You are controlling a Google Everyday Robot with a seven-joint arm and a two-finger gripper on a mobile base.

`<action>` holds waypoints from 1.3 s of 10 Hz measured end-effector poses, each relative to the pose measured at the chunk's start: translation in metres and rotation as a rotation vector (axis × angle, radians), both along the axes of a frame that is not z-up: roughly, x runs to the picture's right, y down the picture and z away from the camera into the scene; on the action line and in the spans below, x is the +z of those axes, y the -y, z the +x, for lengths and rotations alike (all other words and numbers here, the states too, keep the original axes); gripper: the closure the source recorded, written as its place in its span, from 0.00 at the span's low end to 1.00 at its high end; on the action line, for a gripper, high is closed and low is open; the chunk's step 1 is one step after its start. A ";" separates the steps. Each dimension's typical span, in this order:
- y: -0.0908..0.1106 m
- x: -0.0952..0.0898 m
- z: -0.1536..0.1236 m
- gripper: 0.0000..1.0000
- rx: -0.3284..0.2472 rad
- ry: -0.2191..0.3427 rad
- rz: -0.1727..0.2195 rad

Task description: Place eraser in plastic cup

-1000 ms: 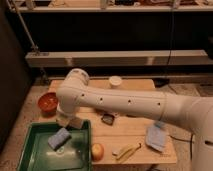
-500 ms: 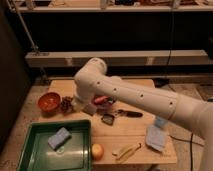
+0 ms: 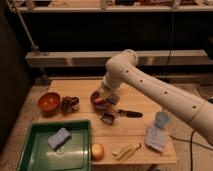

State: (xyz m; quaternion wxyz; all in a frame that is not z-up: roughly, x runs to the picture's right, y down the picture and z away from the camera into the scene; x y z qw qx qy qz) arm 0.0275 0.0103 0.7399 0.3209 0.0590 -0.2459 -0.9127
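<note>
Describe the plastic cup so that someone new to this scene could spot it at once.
On the wooden table, look to the right edge: the plastic cup stands there, just behind the flat pale-blue cloth and right of the black-handled tool. It is the only upright light-blue thing; the gripper is at mid-table, well left of it.

Single camera view, set high and looking down at an angle across the wooden table [image 3: 125, 134] from its near long side. It faces the dark shelving rail [image 3: 65, 57] behind the table. Mid range: the whole tabletop fits in frame. The green tray [image 3: 57, 123] at the near-left corner is cut by the bottom edge, and floor shows at left. The arm [image 3: 165, 95] enters from the right edge and crosses the upper table. The gripper [image 3: 102, 99] sits just left of frame centre, over mid-table.
</note>
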 end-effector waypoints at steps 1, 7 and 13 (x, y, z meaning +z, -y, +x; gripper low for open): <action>0.004 -0.001 0.021 0.80 0.020 -0.027 0.011; 0.005 -0.056 0.177 0.80 0.187 -0.268 0.065; -0.108 -0.176 0.277 0.80 0.419 -0.499 0.045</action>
